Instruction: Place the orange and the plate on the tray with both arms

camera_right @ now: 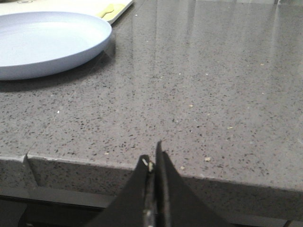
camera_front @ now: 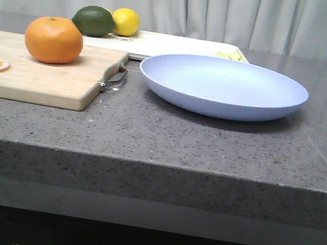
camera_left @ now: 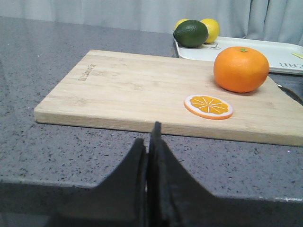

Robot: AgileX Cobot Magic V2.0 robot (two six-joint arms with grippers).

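You see a round, bright orange on the wooden board; both grippers are pressed together, holding nothing.

**Surfaces and finishes on the counter**

We see a grey speckled stone-like countertop with a faint sheen that catches reflections. The cutting board is pale wood with fine straight grain and a matt face; its handle looks like metal. The plate appears to be matt plastic, smooth and even. The tray is smooth and cream-white. The orange has a finely dimpled, slightly glossy skin. We read both grippers' fingers as matt black.
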